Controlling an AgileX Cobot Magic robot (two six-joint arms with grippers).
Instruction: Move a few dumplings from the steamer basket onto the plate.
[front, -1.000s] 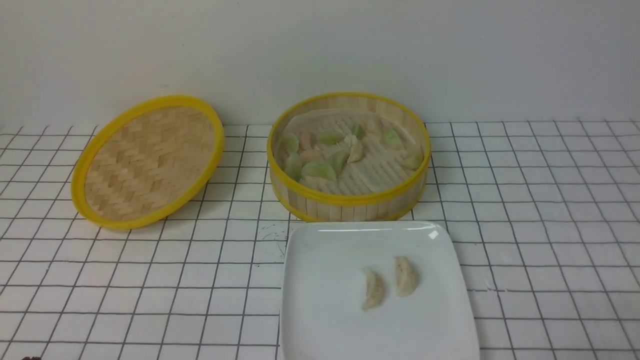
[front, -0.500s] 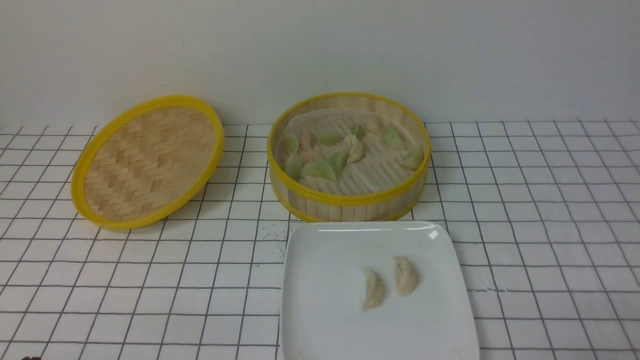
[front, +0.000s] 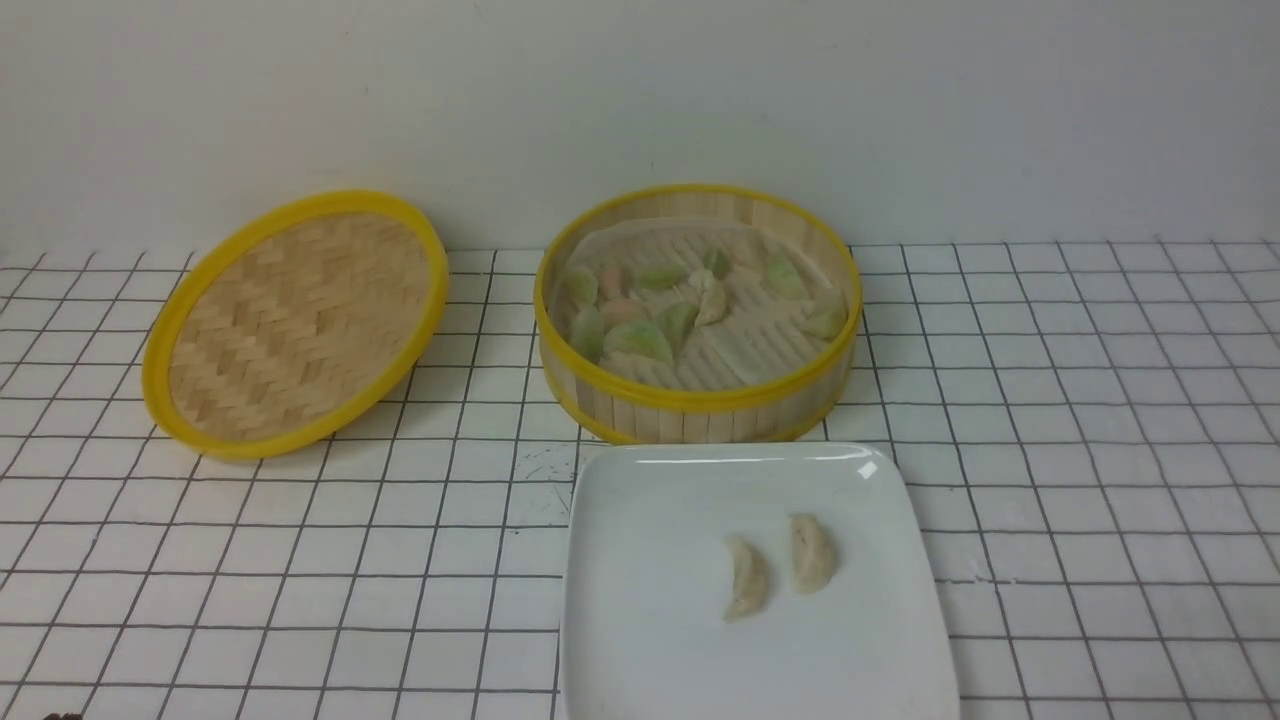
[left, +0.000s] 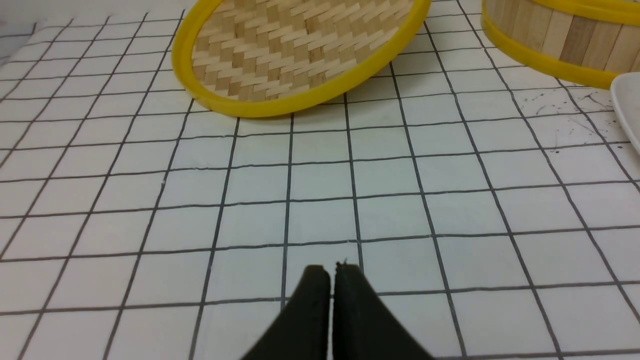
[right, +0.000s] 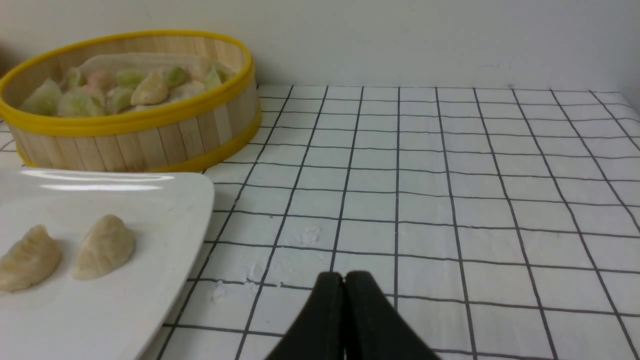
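Two pale beige dumplings (front: 748, 577) (front: 812, 552) lie side by side on the white square plate (front: 650, 560), also in the right wrist view (right: 104, 247) (right: 30, 257). The steamer basket (front: 697, 400) stands just behind the plate; it holds several green and pinkish dumplings and one pale one (front: 711, 298), also seen in the right wrist view (right: 150, 90). My left gripper (left: 332, 268) is shut and empty, low over the tablecloth in front of the lid. My right gripper (right: 344, 275) is shut and empty over the cloth, to the right of the plate (right: 165, 210). Neither gripper shows in the front view.
The flat woven yellow-rimmed lid (front: 295, 320) lies tilted to the left of the basket, also in the left wrist view (left: 295, 50). A white tablecloth with a black grid (front: 1080, 450) covers the table. A pale wall (front: 640, 100) stands close behind the basket.
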